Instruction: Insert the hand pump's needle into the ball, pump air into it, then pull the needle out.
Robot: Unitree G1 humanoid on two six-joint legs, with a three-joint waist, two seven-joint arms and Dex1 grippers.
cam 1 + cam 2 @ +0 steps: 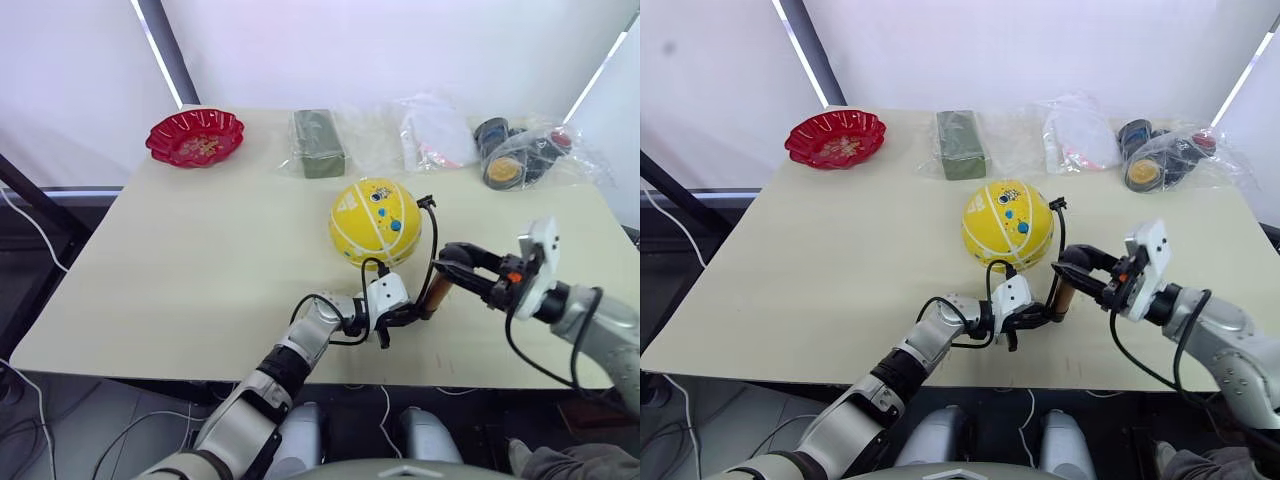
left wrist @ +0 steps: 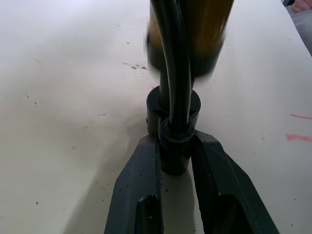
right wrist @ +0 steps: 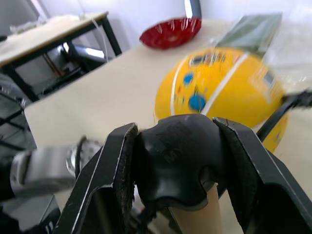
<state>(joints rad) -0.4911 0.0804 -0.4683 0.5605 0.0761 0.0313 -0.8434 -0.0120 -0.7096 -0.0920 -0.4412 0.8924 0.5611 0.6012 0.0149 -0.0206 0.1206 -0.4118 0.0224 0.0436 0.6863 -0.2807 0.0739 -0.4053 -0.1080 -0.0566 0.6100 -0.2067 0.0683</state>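
Observation:
The yellow ball [image 1: 375, 222] rests on the table, right of centre. Just in front of it the hand pump [image 1: 437, 290] stands tilted between my two grippers. The left gripper [image 2: 174, 146] is shut on the pump's black bottom end cap, low near the tabletop. The right gripper [image 3: 178, 136] is shut on the black T-handle [image 3: 175, 163] at the top of the gold cylinder. The thin black hose [image 1: 432, 245] arcs up from the pump to the ball's right side. The needle's black fitting [image 1: 426, 202] sits against the ball there; the metal tip is too small to make out.
A red scalloped bowl [image 1: 195, 137] stands at the far left of the beige table [image 1: 180, 270]. Along the far edge lie a green block in plastic wrap [image 1: 319, 142], a clear bag [image 1: 435, 135] and a bag of dark round items [image 1: 520, 155].

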